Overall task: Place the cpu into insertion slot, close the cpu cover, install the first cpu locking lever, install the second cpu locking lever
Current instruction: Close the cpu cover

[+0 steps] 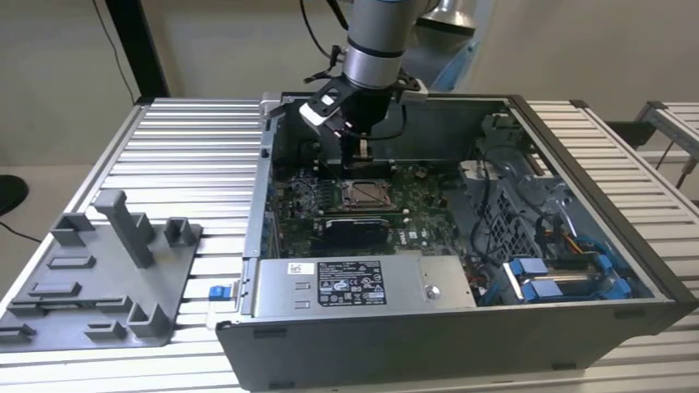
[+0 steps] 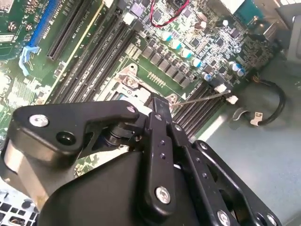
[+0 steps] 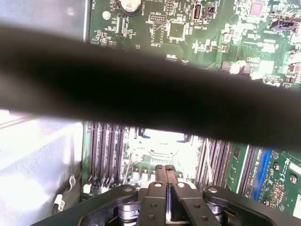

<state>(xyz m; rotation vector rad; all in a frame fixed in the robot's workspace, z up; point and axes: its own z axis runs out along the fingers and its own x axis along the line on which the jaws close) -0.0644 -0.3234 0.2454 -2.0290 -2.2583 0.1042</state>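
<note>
Flat, square, silver-rimmed insertion slot (image 1: pixel 364 194)

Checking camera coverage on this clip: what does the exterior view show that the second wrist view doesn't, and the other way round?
Exterior view adds: the whole case, the power supply and a grey fixture on the table. Second wrist view adds: a thin metal lever by the fingertips and a red wire. Both: the shut gripper at the socket, over the green board.
</note>
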